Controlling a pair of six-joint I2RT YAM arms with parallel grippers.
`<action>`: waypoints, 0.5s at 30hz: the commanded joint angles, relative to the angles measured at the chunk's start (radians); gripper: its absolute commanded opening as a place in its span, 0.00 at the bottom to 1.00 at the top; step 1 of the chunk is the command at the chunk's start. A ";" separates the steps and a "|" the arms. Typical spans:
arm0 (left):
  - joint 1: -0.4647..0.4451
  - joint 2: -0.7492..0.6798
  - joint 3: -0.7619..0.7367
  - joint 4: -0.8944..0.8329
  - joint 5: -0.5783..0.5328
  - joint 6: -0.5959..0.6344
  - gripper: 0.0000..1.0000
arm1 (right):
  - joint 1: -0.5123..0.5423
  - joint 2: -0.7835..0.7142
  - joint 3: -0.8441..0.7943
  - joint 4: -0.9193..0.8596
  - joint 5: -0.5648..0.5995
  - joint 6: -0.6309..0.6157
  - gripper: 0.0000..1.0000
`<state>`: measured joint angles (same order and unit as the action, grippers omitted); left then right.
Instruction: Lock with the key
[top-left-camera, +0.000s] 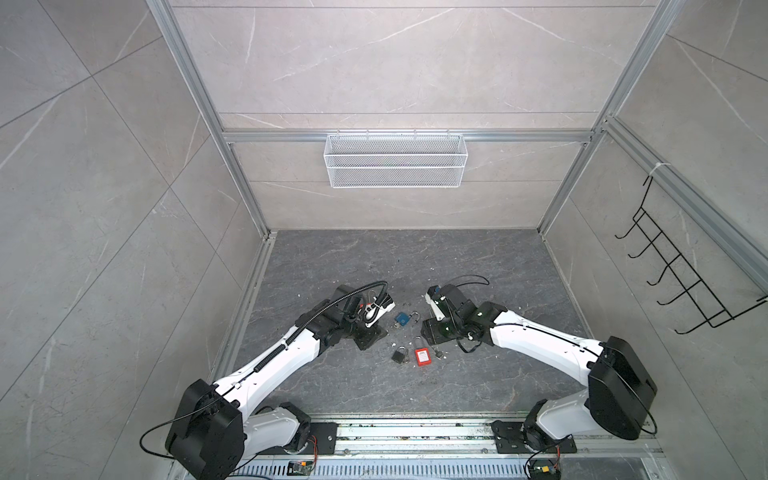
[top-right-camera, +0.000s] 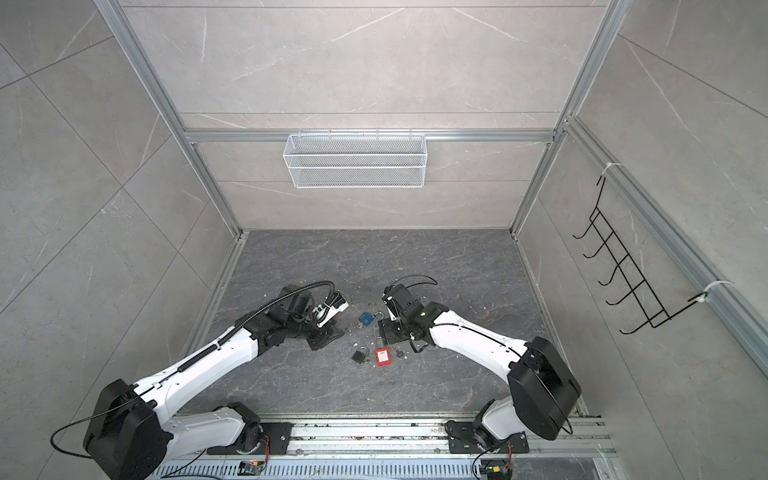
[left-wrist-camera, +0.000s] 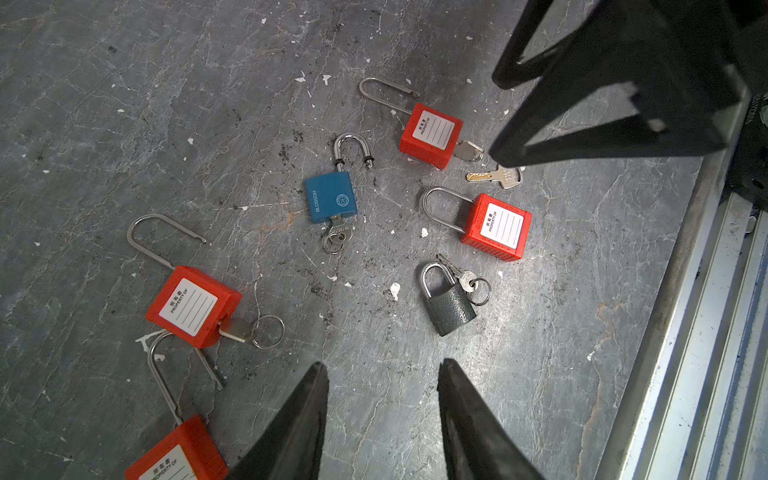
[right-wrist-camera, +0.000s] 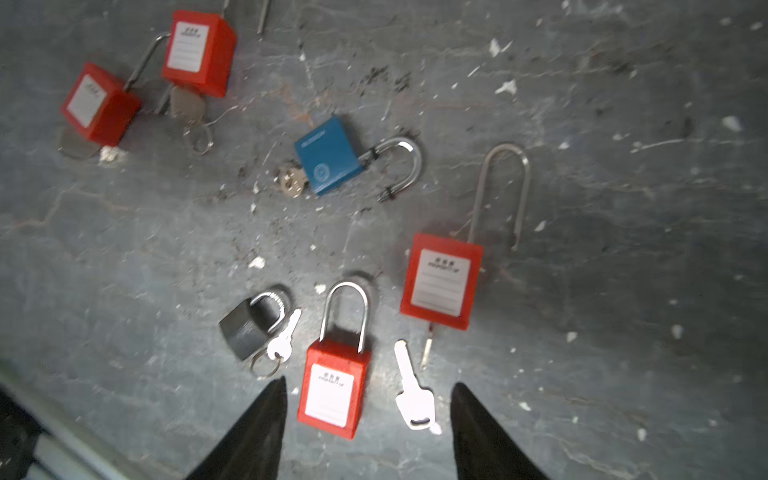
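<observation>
Right pincer (right-wrist-camera: 369, 383) agape near shut red padlock (right-wrist-camera: 332, 390), loose key (right-wrist-camera: 413, 395).

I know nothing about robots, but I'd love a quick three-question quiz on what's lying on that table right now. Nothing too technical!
1. The shackle of the grey padlock is: A) open, B) shut, C) missing.
2. True or false: the shackle of the blue padlock is shut.
3. In the right wrist view, what lies loose beside the shut red padlock, between the open fingers of the right gripper?

Key
1. B: both ends of the shackle sit in the body.
2. False: one end stands free of the body.
3. A silver key, lying flat and not held.
</observation>
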<state>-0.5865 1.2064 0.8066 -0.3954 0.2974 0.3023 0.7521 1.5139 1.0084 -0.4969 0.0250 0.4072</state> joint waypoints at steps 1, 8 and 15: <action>0.000 -0.016 0.027 0.018 0.024 -0.019 0.46 | -0.006 0.088 0.034 -0.059 0.144 0.041 0.65; 0.001 -0.027 0.001 0.021 0.020 -0.019 0.46 | -0.029 0.197 0.062 -0.015 0.138 0.045 0.65; 0.000 -0.015 -0.004 0.028 0.022 -0.022 0.46 | -0.039 0.262 0.098 0.018 0.086 0.006 0.63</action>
<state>-0.5865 1.2064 0.8066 -0.3950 0.2970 0.3019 0.7136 1.7493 1.0725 -0.4965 0.1284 0.4301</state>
